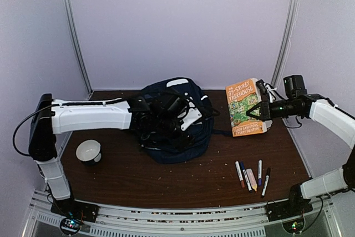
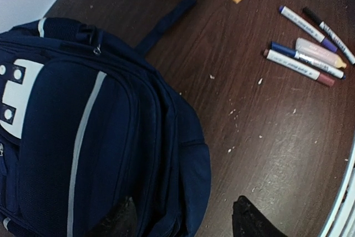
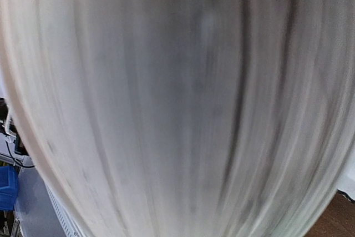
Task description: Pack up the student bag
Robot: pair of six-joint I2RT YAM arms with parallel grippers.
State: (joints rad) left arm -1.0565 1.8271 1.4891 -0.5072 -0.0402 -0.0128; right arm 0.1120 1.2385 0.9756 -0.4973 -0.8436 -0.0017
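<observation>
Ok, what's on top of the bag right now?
Only the left gripper, open, over the front of the bag. The book is off to the side in the right gripper. The left arm covers the bag's middle, so any opening and the inside cannot be seen.

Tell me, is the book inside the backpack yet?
Not yet: the book is outside, right of the student bag, its cover showing, clamped in the right gripper's jaws.
</observation>
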